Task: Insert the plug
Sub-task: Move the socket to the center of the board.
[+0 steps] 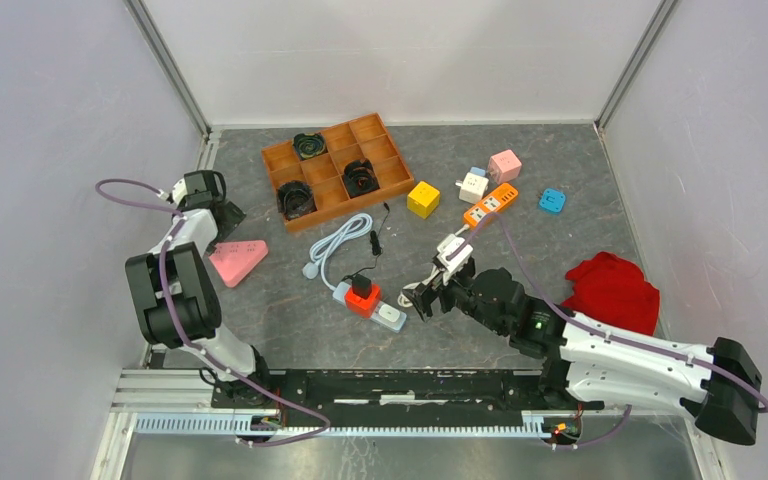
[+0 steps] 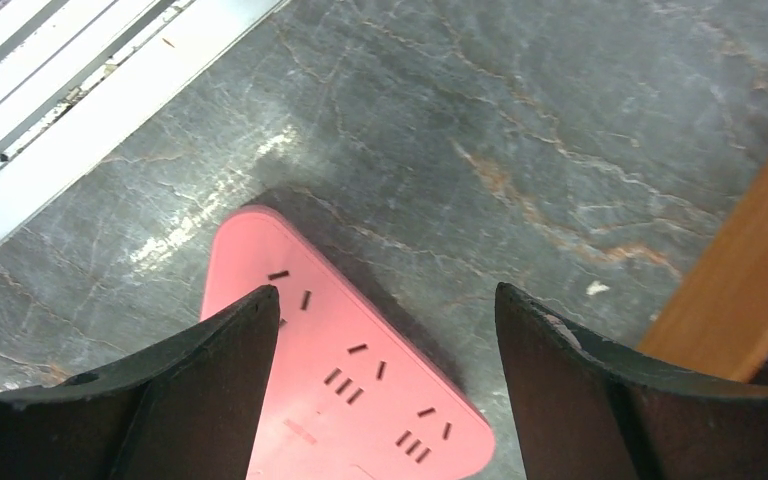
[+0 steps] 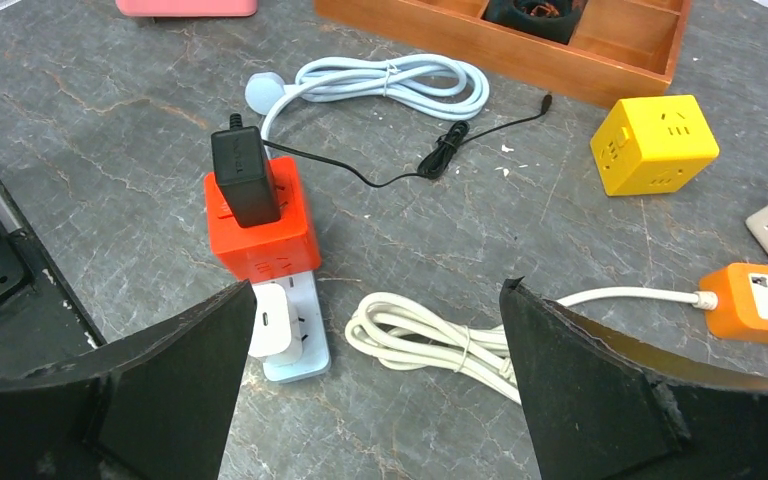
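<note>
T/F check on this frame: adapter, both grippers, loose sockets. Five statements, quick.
1. The black adapter stands on top of the red cube socket. True.
2. The right gripper is shut on a plug. False: it is open and holds nothing.
3. The yellow cube socket sits inside the wooden tray. False: it lies on the table, outside the tray.
4. The left gripper is open above the pink triangular strip. True.
5. The orange strip has a black cable. False: its cable is white.
</note>
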